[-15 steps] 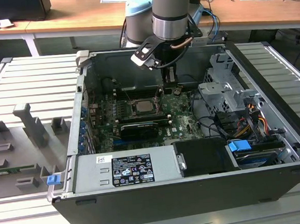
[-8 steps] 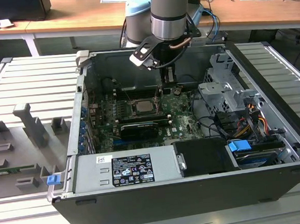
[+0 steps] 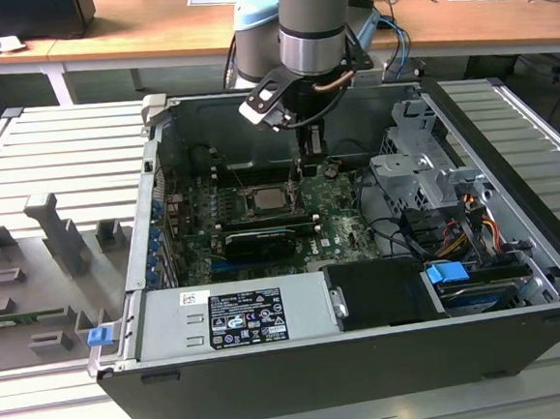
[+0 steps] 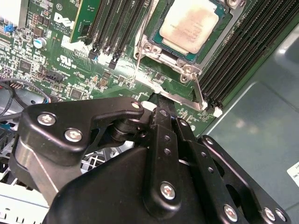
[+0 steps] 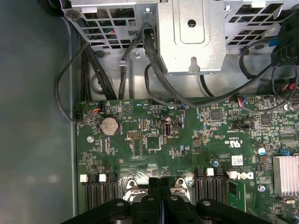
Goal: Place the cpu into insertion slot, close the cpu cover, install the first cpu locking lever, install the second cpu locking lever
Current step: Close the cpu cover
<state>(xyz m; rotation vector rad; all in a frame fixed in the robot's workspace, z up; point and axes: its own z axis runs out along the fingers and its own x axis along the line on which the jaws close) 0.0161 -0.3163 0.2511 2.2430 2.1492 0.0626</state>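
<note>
The cpu [image 4: 190, 23] lies flat in the insertion slot, pale metal top up; in the exterior view the cpu [image 3: 265, 199] sits mid-motherboard. The slot itself is hidden under the chip; the cpu cover's silver frame stands open at the socket's edge. Two thin wire locking levers [image 4: 199, 91] [image 4: 136, 65] stick out at the socket's edge. My gripper [image 4: 159, 101] [image 5: 159, 181] [image 3: 312, 158] hovers just beside the socket, near those levers, its black fingers shut together with nothing seen between them.
Black memory slots [image 4: 238, 56] flank the socket. A metal drive cage [image 5: 187, 37] with looping black cables stands beside the board, and a heatsink [image 5: 285, 175] is nearby. The long black graphics card [image 3: 258, 242], power supply [image 3: 235, 315] and case walls hem in the board.
</note>
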